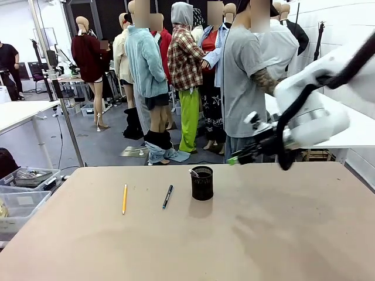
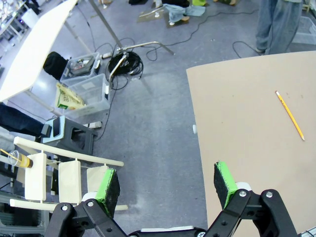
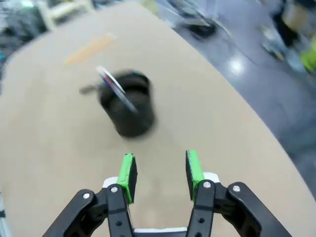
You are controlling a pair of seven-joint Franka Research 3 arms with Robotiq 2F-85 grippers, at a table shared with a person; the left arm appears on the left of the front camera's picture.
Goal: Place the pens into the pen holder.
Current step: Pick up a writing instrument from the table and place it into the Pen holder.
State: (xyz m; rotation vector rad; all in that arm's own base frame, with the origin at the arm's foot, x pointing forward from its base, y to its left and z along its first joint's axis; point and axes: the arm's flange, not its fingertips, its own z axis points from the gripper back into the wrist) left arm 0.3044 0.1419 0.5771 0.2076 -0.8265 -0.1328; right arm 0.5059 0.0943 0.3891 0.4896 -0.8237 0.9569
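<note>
Standing upright on the table [image 1: 281, 234] in the front view, the pen holder [image 1: 202, 183] has the whitish pen [image 1: 193, 172] in it, its end leaning over the rim. The right gripper [image 1: 234, 159] hangs off the table, with the holder below and ahead of its fingertips; nothing stands between them. Past the holder from the fingers, the black-and-blue pen [image 1: 167, 196] lies flat, and the yellow pencil [image 1: 124, 199] lies farther out again. A person [image 1: 246, 76] stands behind the arm.

From the left wrist, the left gripper [image 2: 166, 185] has its pads spread wide with nothing between them, over the table's edge. The yellow pencil [image 2: 290, 115] lies well ahead and off to one side of the fingers. Plastic bins [image 2: 86, 91] and cables [image 2: 126, 64] sit on the floor beyond.

From the right wrist, blurred, the right gripper [image 3: 160, 175] has its pads parted and empty. The pen holder [image 3: 127, 106] stands just ahead of the fingertips with the whitish pen [image 3: 112, 86] slanting out; the yellow pencil [image 3: 89, 49] is an orange smear beyond.
</note>
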